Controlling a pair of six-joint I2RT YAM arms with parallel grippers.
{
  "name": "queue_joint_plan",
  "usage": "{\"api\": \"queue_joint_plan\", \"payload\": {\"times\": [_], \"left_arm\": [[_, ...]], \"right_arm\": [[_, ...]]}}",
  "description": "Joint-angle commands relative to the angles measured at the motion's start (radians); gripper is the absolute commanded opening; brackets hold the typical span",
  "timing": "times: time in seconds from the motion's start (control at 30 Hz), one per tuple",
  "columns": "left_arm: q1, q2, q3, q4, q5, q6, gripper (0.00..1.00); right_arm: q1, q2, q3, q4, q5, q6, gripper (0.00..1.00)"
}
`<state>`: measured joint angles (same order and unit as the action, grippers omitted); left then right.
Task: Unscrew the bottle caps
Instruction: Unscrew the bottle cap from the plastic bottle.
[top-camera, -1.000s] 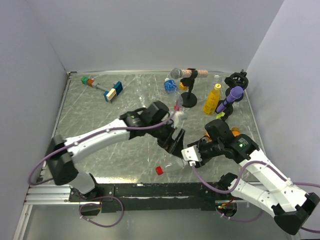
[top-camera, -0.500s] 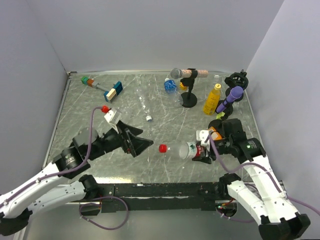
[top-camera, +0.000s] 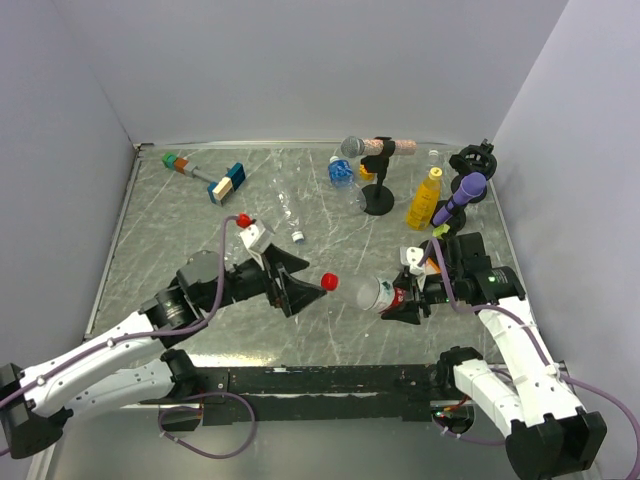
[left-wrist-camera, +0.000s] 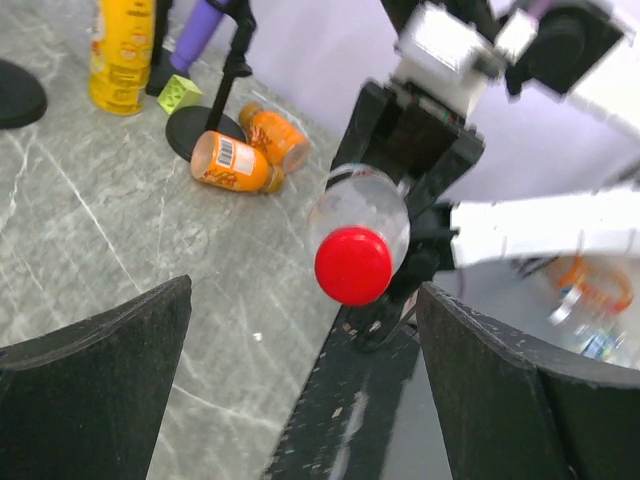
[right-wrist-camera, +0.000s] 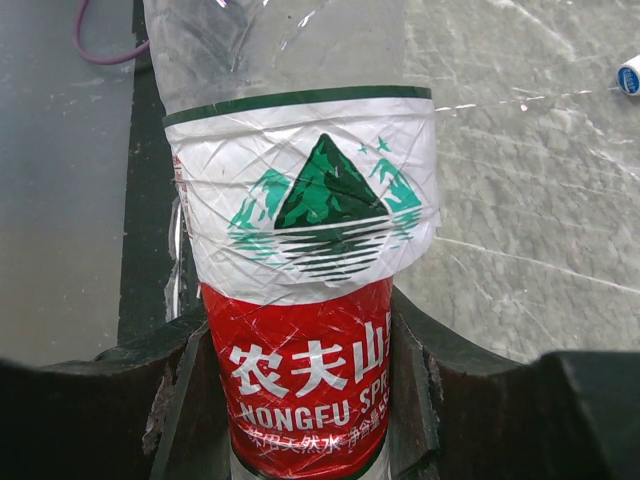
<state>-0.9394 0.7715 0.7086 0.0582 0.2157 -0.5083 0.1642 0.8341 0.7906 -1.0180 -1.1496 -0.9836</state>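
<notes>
One clear bottle (top-camera: 362, 292) is held level over the near middle of the table (top-camera: 180, 210) in the overhead view. Its red cap (top-camera: 328, 283) points left and its labelled end is pinched in the right gripper (top-camera: 398, 300). The left gripper (top-camera: 303, 283) faces it from the left with its jaws spread wide, the cap just at their tips. Toward the far edge are a yellow bottle (top-camera: 425, 198), a grey microphone (top-camera: 352, 147) and a purple microphone (top-camera: 470, 186) on black stands. A blue-labelled bottle (top-camera: 341, 172) sits near the grey one, a blue-and-tan block (top-camera: 228, 184) lies at far left, and a capped clear bottle (top-camera: 298, 238) lies on the table beyond the left gripper. From the left wrist, that gripper's two fingers (left-wrist-camera: 90, 400) stand far apart at the lower corners, and the red cap (left-wrist-camera: 353, 265) hangs between them, touching neither. Behind it the clear bottle runs back into the right gripper. Two orange bottles (left-wrist-camera: 235, 163) lie on their sides, touching each other, and the yellow bottle (left-wrist-camera: 120, 50) stands at upper left. From the right wrist, the bottle's red-and-white label (right-wrist-camera: 310, 300) fills the middle, with dark fingers (right-wrist-camera: 180, 400) pressed against both sides of its red band; the lying bottle's cap (right-wrist-camera: 630, 75) shows at the right edge.
</notes>
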Motion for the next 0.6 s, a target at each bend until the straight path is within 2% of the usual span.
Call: {"api": "queue_joint_plan", "payload": {"times": [0.0,0.27,0.57], "left_arm": [[-0.007,0.023,-0.023,0.175,0.125,0.151,0.97],[-0.016,-0.015,-0.090,0.250,0.292,0.413,0.96],[-0.025,0.055,-0.035,0.196,0.313,0.496,0.97]], "right_arm": [[-0.011,-0.010,0.002,0.003,-0.052,-0.010,0.30],[-0.011,-0.015,0.006,-0.010,-0.052,-0.026,0.30],[-0.011,-0.024,0.002,-0.013,-0.053,-0.041,0.31]]}}
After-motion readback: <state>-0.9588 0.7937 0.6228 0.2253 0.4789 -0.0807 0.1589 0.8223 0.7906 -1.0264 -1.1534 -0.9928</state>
